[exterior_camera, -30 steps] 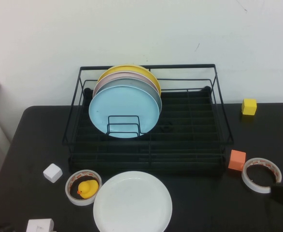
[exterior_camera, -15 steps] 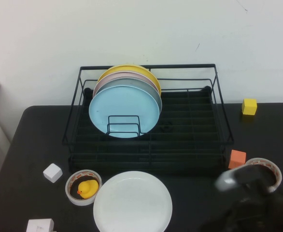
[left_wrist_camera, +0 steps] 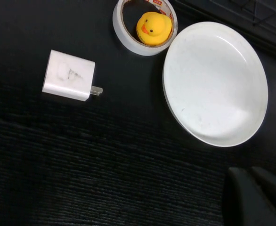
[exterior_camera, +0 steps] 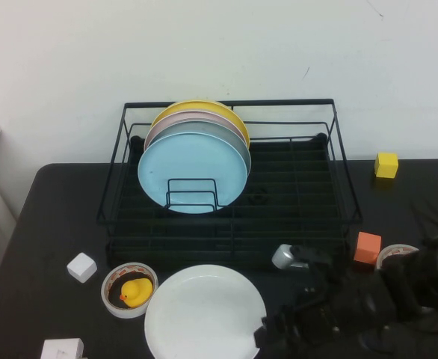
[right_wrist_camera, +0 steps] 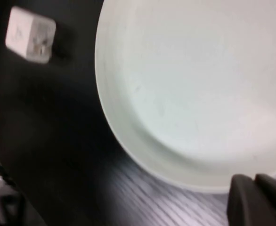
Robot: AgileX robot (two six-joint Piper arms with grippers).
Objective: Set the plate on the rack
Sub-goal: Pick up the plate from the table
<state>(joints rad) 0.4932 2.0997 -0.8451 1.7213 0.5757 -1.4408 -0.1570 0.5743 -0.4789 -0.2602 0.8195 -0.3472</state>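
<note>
The white plate (exterior_camera: 204, 313) lies flat on the black table in front of the rack (exterior_camera: 279, 202). It also shows in the left wrist view (left_wrist_camera: 215, 82) and fills the right wrist view (right_wrist_camera: 194, 89). My right gripper (exterior_camera: 267, 336) is low at the plate's right edge, and its shut fingers (right_wrist_camera: 244, 200) are just outside the rim, holding nothing. My left gripper (left_wrist_camera: 249, 170) is shut and empty, above bare table on the near side of the plate; it is out of the high view.
Light blue, grey, pink and yellow plates (exterior_camera: 193, 172) stand in the rack's left half. A yellow duck (exterior_camera: 135, 292) sits in a tape roll left of the plate. Also here: a white cube (exterior_camera: 81, 267), a white charger (exterior_camera: 62, 349), an orange cube (exterior_camera: 367, 247), a second tape roll (exterior_camera: 392, 253) and a yellow cube (exterior_camera: 386, 164).
My right arm has swung in from the right edge, leftwards across the table front, to the white plate's right rim. The plate and the other objects have not moved.
</note>
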